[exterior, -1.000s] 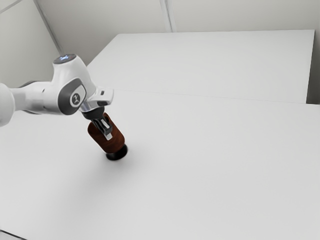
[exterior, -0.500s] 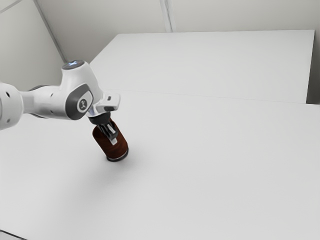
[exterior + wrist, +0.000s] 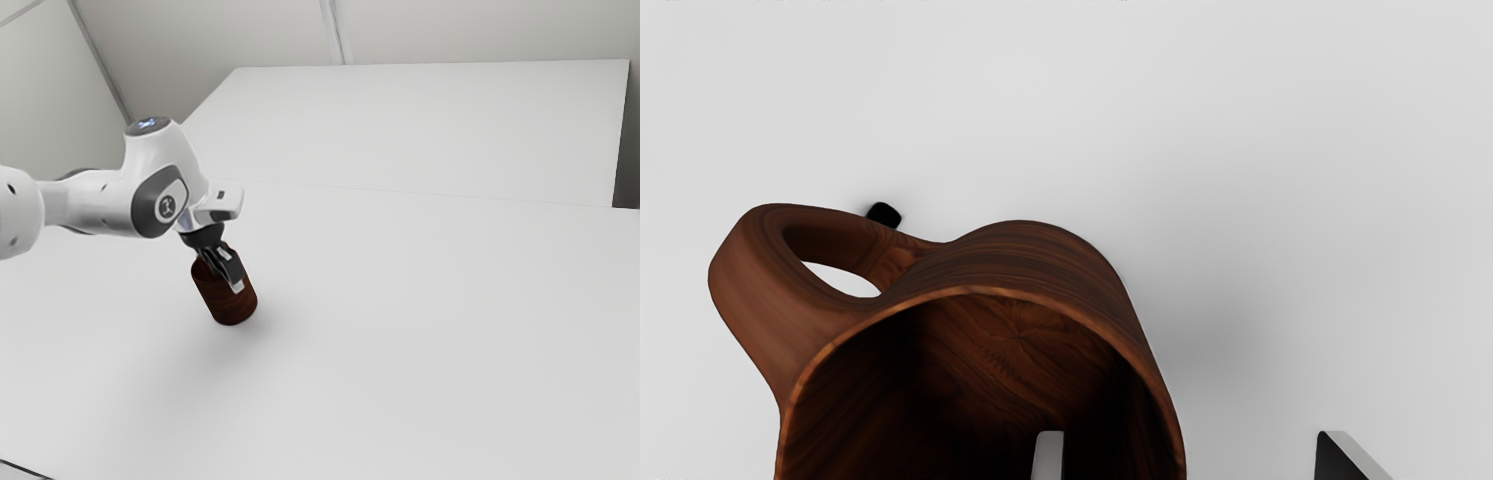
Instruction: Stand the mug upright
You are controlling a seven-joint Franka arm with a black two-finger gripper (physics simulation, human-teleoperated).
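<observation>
My hand is open wide and has hold of nothing: one finger reaches down inside the mouth of the mug, the other stands outside, with the wall between them and room on either side. The mug is on the table, mouth up, and looks seated on its base. It slants a little in the exterior view; I judge that to be mostly the camera's angle, though I can't rule out a slight lean.

So the step in hand, as I read it, is to come away cleanly. I should back out along the line of my fingers, slowly, keeping the wall midway between them. Any sideways drift could catch the rim with the inner finger and tip the mug over. I turn my wrist only once that finger is above the rim. The handle is on the side away from my outer finger, so a straight retreat should miss it.

For room, the table runs open toward the exterior view's right, and its seam lies well beyond the mug. No edge is near the base, so if a small nudge is needed to settle it, there is space.
</observation>
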